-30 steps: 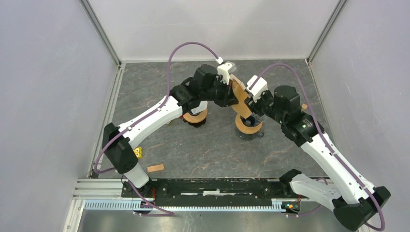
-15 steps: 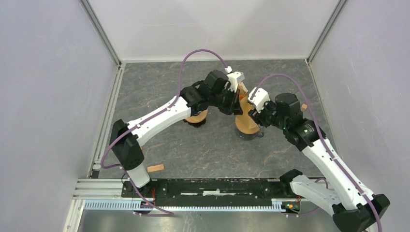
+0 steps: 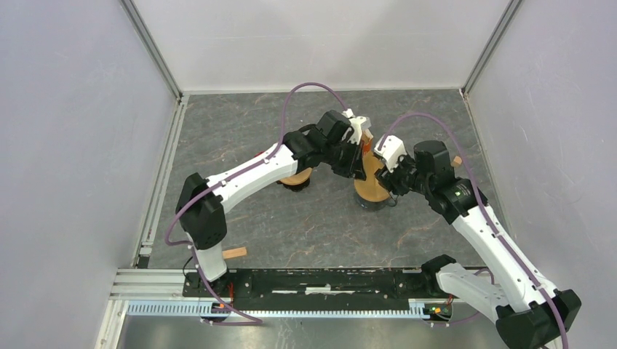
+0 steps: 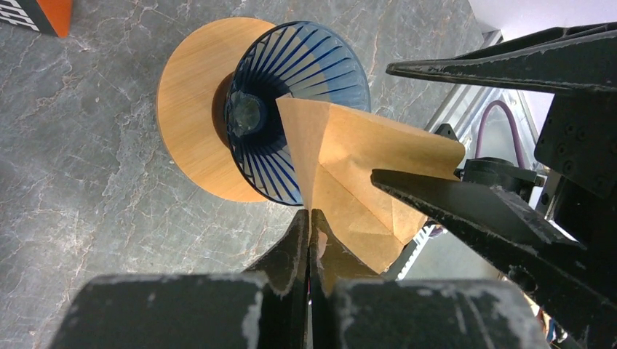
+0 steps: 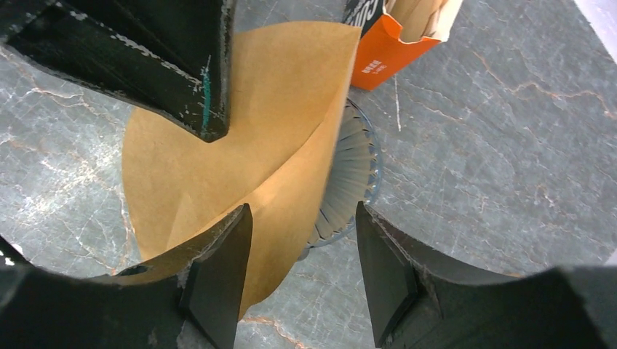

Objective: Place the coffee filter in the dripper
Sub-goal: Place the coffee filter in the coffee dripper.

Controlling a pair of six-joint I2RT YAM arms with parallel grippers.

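Down over the dripper (image 4: 305, 65) comes the coffee filter (image 4: 356, 167), pinched tight by the left gripper (image 4: 308, 218), right gripper (image 5: 302, 211) spread and empty; seating its tip likely follows.

The top camera looks down from behind over the whole desk (image 3: 291, 218); both wrist cameras closely share the dripper (image 4: 305, 65) and coffee filter (image 4: 364, 167).
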